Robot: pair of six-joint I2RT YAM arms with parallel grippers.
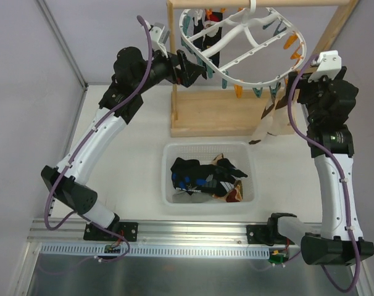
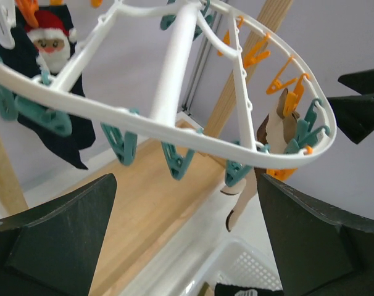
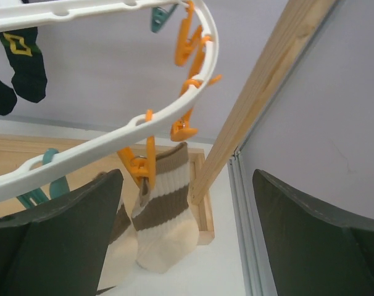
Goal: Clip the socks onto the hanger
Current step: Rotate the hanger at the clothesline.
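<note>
The white hanger (image 1: 264, 79) hangs from the wooden stand, ringed with orange and teal clothespins. A brown-and-cream striped sock (image 3: 165, 209) hangs from an orange clip (image 3: 137, 166) at its right end and shows at the stand's right end in the top view (image 1: 268, 123). Dark socks (image 1: 207, 34) hang at the back left, one with a Santa face (image 2: 51, 68). More socks (image 1: 202, 176) lie in the basket. My left gripper (image 2: 184, 185) is open below the ring's left rim and holds nothing. My right gripper (image 3: 187, 179) is open and empty, just short of the striped sock.
The white mesh basket (image 1: 208, 147) sits on the table in front of the stand. The stand's wooden base (image 1: 218, 120) lies under the hanger, and its slanted post (image 3: 261, 92) rises close to my right gripper. A metal rail (image 1: 60, 40) runs along the front.
</note>
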